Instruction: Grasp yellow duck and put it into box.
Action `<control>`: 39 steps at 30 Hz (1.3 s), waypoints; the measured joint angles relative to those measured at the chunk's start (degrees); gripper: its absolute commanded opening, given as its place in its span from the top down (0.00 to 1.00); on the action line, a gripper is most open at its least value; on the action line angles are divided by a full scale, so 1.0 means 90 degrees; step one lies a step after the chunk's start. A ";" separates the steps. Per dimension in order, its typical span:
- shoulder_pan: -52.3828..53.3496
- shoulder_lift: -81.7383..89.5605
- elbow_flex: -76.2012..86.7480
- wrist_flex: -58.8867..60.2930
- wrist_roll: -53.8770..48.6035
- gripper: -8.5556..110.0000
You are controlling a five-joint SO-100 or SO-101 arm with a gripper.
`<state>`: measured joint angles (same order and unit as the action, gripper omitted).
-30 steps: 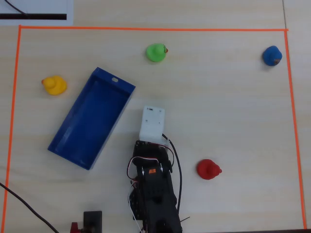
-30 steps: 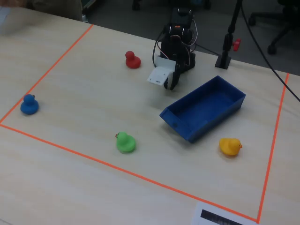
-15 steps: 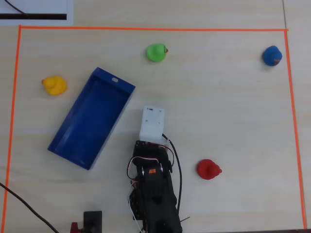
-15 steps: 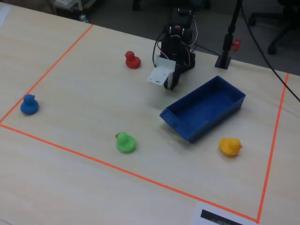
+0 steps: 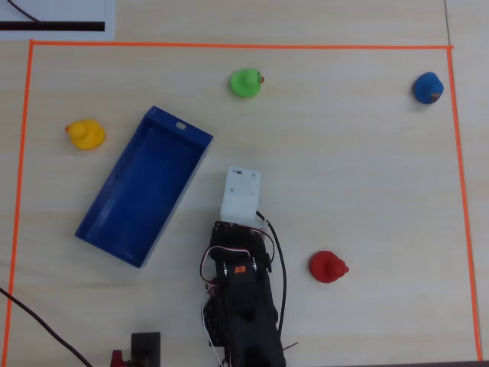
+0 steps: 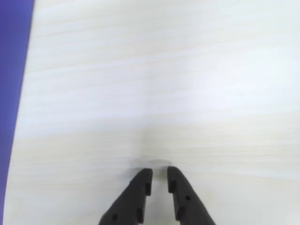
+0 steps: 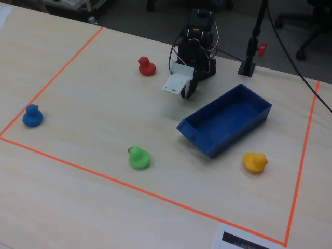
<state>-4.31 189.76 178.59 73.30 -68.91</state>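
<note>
The yellow duck stands on the table left of the box in the overhead view, and front right of it in the fixed view. The box is a dark-blue tray lying at an angle, empty; it shows in the fixed view and as a blue strip at the left edge of the wrist view. My gripper hangs just above bare table beside the box's long side, far from the yellow duck. Its jaws are nearly together, with only a narrow gap and nothing between them. The fixed view shows it too.
A green duck stands beyond the box, a blue duck in the far right corner, and a red duck right of the arm. Orange tape marks the work area. A black stand and cables sit by the arm's base.
</note>
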 measured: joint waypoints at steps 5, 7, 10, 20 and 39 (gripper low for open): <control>0.0029 0.0000 0.0000 0.0000 0.0000 0.93; 0.0029 0.0000 0.0000 0.0000 0.0000 0.93; 0.0029 0.0000 0.0000 0.0000 0.0000 0.93; 0.0596 -0.1914 -0.1396 -0.1025 0.0068 0.74; -0.3438 -1.0957 -1.3008 0.2324 0.1895 0.57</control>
<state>-35.24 91.14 61.52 94.22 -51.86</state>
